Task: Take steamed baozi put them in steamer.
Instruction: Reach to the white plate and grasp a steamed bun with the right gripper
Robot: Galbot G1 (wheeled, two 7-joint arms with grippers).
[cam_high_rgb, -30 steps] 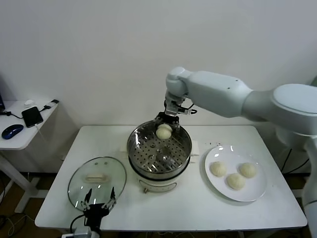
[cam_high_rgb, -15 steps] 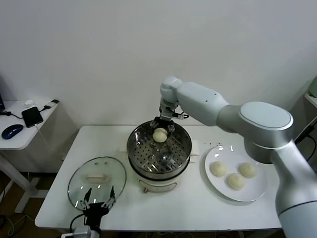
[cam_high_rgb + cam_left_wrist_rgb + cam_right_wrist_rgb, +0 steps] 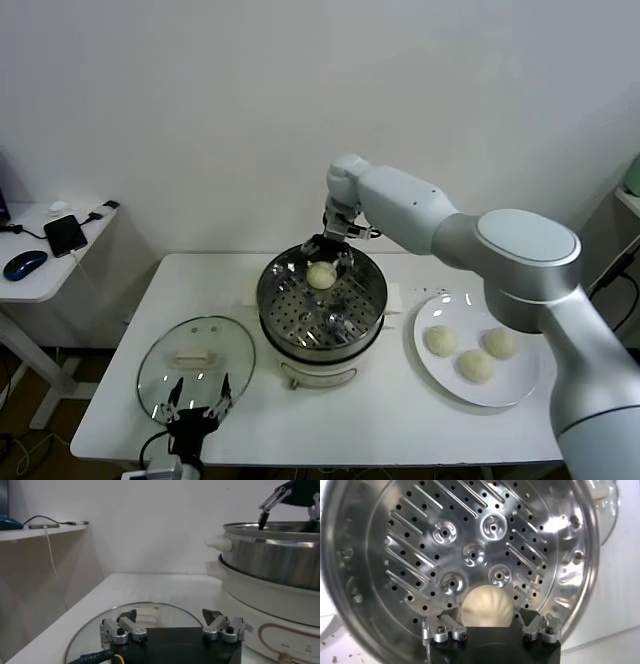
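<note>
White tabletop [image 3: 400, 410] carries my steamer [image 3: 322, 305]; right pincer [image 3: 325, 250] hangs wide open over a baozi [image 3: 321, 274] inside, left pincer [image 3: 197, 408] open beside it.

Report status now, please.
Right gripper jaws open over round steel steamer; cream-white baozi on tray. Left gripper open, parked. Nothing blocking.

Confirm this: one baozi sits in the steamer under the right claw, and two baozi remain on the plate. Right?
Not quite. The head view shows three baozi on the plate, not two. One baozi does sit in the steamer under the right claw.
</note>
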